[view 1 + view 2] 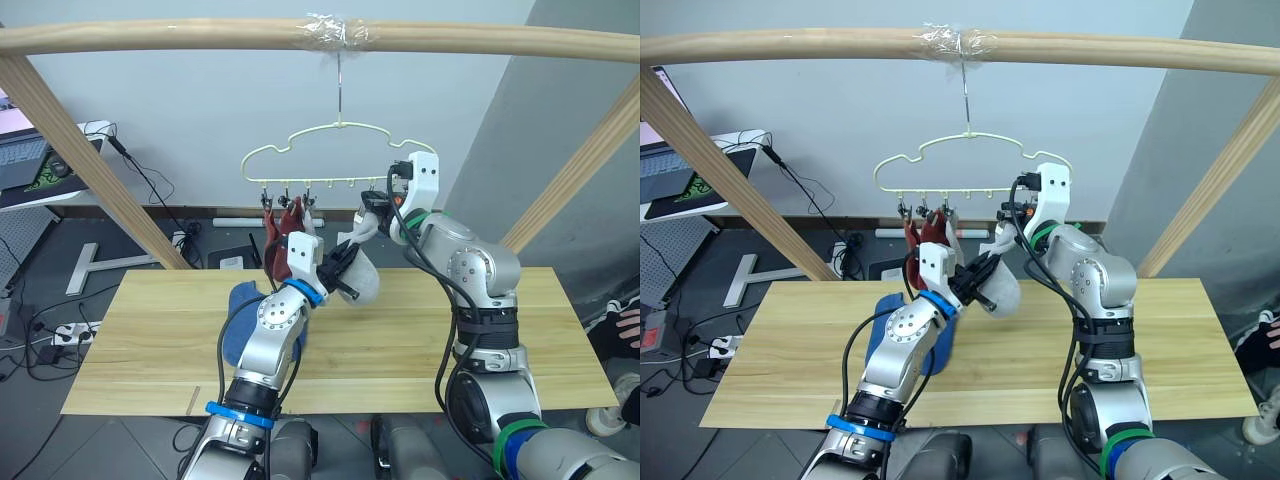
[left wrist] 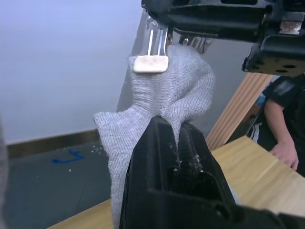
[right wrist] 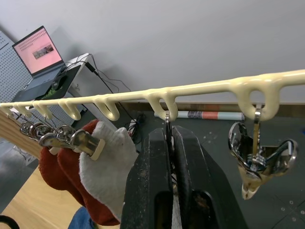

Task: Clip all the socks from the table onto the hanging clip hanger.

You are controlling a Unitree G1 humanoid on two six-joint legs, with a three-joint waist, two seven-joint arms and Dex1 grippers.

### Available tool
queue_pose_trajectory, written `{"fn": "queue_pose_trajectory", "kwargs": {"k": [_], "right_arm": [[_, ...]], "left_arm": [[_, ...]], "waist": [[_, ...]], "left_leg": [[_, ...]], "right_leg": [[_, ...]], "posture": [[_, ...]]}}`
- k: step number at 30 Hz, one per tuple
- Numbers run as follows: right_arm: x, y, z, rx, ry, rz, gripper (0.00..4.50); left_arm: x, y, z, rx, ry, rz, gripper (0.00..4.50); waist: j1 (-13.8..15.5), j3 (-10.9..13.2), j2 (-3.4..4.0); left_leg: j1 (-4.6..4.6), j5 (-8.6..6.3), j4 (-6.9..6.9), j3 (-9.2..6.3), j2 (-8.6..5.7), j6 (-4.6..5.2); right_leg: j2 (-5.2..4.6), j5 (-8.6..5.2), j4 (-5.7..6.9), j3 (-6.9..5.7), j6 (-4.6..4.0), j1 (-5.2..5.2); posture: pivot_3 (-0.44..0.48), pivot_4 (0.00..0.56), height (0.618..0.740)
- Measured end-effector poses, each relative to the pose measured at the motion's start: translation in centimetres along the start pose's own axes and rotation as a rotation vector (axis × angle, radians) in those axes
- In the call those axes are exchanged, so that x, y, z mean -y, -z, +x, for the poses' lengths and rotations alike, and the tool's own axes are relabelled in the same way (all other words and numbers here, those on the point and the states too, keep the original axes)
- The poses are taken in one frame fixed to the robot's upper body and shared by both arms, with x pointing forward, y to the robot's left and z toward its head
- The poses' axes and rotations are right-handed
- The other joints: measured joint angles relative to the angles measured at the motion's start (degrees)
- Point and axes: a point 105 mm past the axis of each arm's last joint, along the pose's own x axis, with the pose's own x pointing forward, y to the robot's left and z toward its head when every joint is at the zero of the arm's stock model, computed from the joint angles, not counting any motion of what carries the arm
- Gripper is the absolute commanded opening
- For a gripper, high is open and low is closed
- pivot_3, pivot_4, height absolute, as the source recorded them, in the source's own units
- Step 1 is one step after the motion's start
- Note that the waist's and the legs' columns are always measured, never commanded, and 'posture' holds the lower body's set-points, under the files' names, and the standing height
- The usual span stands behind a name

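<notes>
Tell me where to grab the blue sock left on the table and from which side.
Grip the blue sock at its exposed edge on the robot's left, coming down from above. It lies low on the table, and the left arm covers its other side, so only that edge is open. Its exact lie under the arm is hidden.

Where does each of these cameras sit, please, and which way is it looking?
Eye views: head, looking forward and down at both arms, table, clip hanger.
Left wrist view: along the left gripper, shut on the grey sock.
Right wrist view: along the right gripper, forward and a little down past the hanger bar.
Shared: that sock; a person's hand.
</notes>
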Motion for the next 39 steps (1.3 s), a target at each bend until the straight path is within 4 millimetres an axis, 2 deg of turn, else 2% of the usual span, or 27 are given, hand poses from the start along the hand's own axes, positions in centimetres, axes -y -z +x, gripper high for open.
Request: {"fn": "queue_pose_trajectory", "kwargs": {"k": [7,8,9,15,18,19,20,23,27,33,36,39], "right_arm": [[-0.1,0.1,-0.1,-0.009,-0.016,0.026,0.0],[-0.1,0.0,-0.2,-0.009,-0.022,0.042,0.57],[0.0,0.1,-0.2,-0.014,-0.02,0.049,0.82],[0.8,1.2,-0.3,-0.054,0.001,0.101,3.06],[0.7,1.1,-0.4,-0.051,-0.01,0.111,4.19],[0.7,1.1,-0.4,-0.051,-0.013,0.112,4.47],[0.8,1.1,-0.4,-0.05,-0.013,0.111,4.47],[0.8,0.7,-0.6,-0.041,-0.034,0.105,4.5],[1.0,0.0,-2.1,-0.013,-0.07,0.045,4.5],[1.0,-0.4,-4.2,0.002,-0.119,-0.039,4.5],[0.8,-0.6,-4.5,0.013,-0.128,-0.052,4.5],[0.9,-0.4,-5.1,0.035,-0.102,-0.144,4.5]], "left_arm": [[-0.3,0.1,-0.1,-0.001,-0.015,-0.004,0.02],[-0.3,0.1,-0.1,-0.001,-0.014,-0.004,0.0],[-0.3,0.1,-0.1,-0.001,-0.014,-0.004,0.0],[-0.2,0.1,-0.1,0.0,-0.006,-0.005,0.0],[-0.2,0.1,-0.1,0.0,-0.003,-0.004,0.0],[-0.2,0.1,-0.1,0.0,-0.002,-0.005,0.0],[-0.2,0.1,-0.1,0.0,-0.001,-0.005,0.0],[-0.2,0.1,-0.1,-0.002,0.001,-0.007,0.76],[-0.2,0.2,-0.1,-0.007,0.003,-0.013,2.0],[-0.4,0.4,-0.4,-0.02,0.006,-0.019,3.61],[-0.4,0.3,-0.5,-0.02,0.012,-0.017,4.48],[-0.8,0.3,-1.6,-0.039,0.029,0.017,4.48]], "waist": [[0.0,0.0,0.0],[0.0,0.0,0.0],[0.0,0.0,0.0],[-0.1,0.0,0.02],[-0.2,0.0,0.02],[-0.2,0.0,0.02],[-0.2,0.0,0.02],[-0.2,0.0,0.02],[-0.2,0.0,0.02],[-0.2,0.1,0.01],[-0.3,0.1,0.01],[-0.3,0.1,0.01]], "left_leg": [[0.0,0.0,0.01,0.0,0.0,0.01],[0.0,0.0,0.01,0.0,0.0,0.01],[0.0,0.0,0.0,0.0,0.0,0.01],[-0.05,0.0,-0.01,0.01,0.0,0.01],[-0.06,0.0,-0.02,0.02,0.0,0.01],[-0.06,0.0,-0.02,0.02,0.0,0.01],[-0.06,0.0,-0.02,0.02,0.01,0.01],[-0.06,0.0,-0.02,0.02,0.0,0.01],[-0.1,-0.01,-0.03,-0.01,0.0,0.02],[-0.11,-0.01,-0.03,0.02,0.01,0.02],[-0.09,-0.01,-0.03,0.03,0.04,0.02],[-0.09,-0.01,-0.04,0.0,0.04,0.02]], "right_leg": [[0.0,0.0,0.0,-0.01,0.0,0.01],[0.0,0.0,0.0,-0.01,0.0,0.01],[0.0,0.0,0.0,-0.01,0.0,0.01],[0.0,0.0,-0.01,0.01,0.0,-0.05],[0.01,0.0,-0.01,0.0,0.0,-0.06],[0.0,0.0,-0.01,0.01,0.0,-0.06],[0.01,0.0,-0.01,0.0,0.0,-0.06],[0.01,0.0,-0.01,-0.01,0.0,-0.06],[0.0,-0.01,-0.08,-0.03,0.01,-0.05],[0.01,-0.02,-0.11,-0.02,0.02,-0.05],[0.04,-0.02,-0.1,-0.03,0.03,-0.05],[0.04,-0.02,-0.1,-0.02,0.04,-0.05]], "posture": [[0.001,0.211,0.74],[0.001,0.211,0.74],[0.001,0.211,0.74],[0.001,0.211,0.74],[0.001,0.216,0.74],[0.001,0.216,0.74],[0.002,0.219,0.74],[0.002,0.219,0.74],[0.0,0.223,0.74],[0.0,0.223,0.74],[-0.002,0.22,0.74],[-0.002,0.219,0.74]]}}
